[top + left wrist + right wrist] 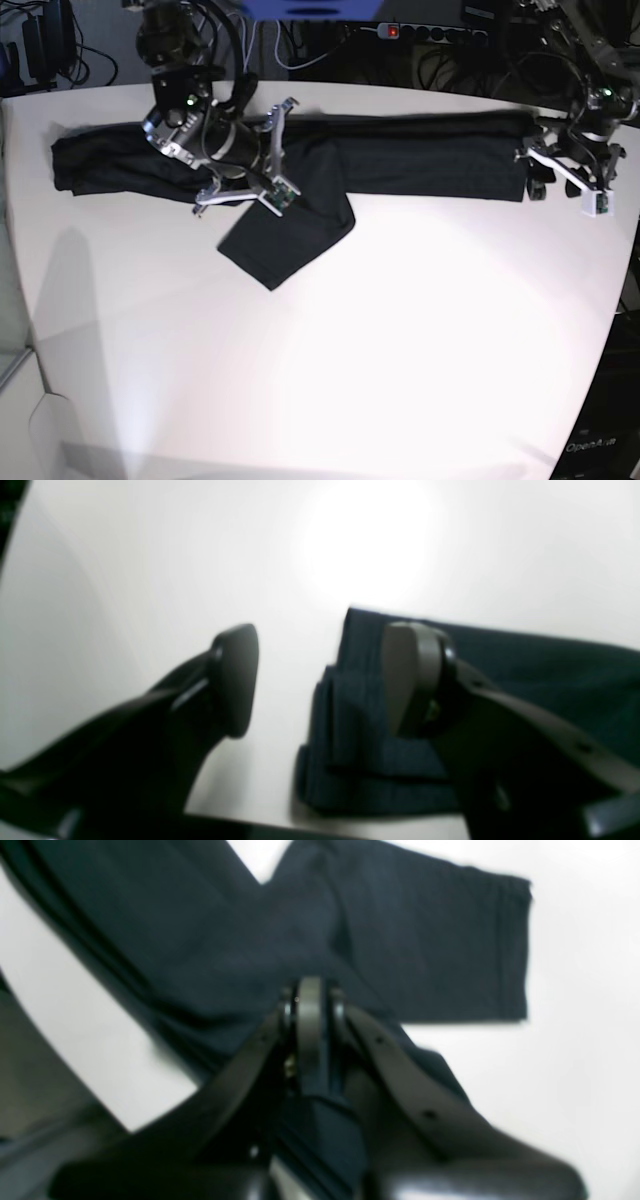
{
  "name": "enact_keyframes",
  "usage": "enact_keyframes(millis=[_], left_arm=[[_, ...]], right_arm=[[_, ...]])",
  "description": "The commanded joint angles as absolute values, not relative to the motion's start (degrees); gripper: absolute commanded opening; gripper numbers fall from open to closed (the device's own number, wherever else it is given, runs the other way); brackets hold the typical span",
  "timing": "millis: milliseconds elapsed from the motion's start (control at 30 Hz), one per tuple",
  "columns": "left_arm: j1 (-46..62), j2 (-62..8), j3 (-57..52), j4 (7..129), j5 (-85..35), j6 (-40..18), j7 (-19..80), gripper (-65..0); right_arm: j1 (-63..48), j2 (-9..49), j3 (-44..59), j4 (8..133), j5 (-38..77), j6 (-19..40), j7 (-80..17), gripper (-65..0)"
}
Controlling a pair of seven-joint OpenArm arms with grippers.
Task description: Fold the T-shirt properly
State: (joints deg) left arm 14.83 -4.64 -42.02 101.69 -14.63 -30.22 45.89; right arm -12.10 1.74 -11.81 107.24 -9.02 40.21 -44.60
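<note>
**Right claw shut empty above shirt's middle, left claw spread at its end**

Seen pressed together in the right wrist view: right claw [310, 1005], pads meeting with dark fabric lying flat below them, so holding nothing of the T-shirt [280, 940]. Sat over the cloth's middle, by the hanging sleeve [283, 240], which drooped toward the near edge of the counter [330, 380].

Stood wide apart in the left wrist view: left claw [320, 680], nothing held. One fingertip [235, 680] over bare counter, the other [407, 675] over the layered end of the cloth; contact with the fabric impossible to tell through the blur.

Lay as a long narrow band across the far part of the counter, long axis running side to side in the base view, from one bunched end [75, 160] on that view's left to the other end under the left claw [565, 165] on its right. Already doubled lengthwise, judging by the stacked edges; sleeve not yet tucked in.

Judged the deciding relation thus: cloth stretched away from the left claw along the band toward the right claw [240, 160], with the loose sleeve just beside the right claw and well apart from the left. Right arm plainly the nearer for folding that sleeve in; left arm placed for the end.
</note>
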Motion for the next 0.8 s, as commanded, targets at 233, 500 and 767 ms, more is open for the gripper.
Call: enact_keyframes(millis=[233,500,767], left_arm=[[5.0,-5.5,-40.8,105.6,-15.5,-30.5,44.5,-27.0],[-7.6,-5.1,-23.6,105.3,-14.9,-30.1,49.8,-27.0],[-19.1,-4.1,2.8,96.4,-14.8,-29.8,49.7,-27.0]], right_arm=[[-10.7,7.4,-0.6,108.8,-8.5,40.0,-43.1,-60.6],[-12.9,9.2,19.6,108.9,-8.5,40.0,-42.9,-60.6],[-15.8,5.6,38.2,108.9,-8.5,40.0,-42.9,-60.6]])
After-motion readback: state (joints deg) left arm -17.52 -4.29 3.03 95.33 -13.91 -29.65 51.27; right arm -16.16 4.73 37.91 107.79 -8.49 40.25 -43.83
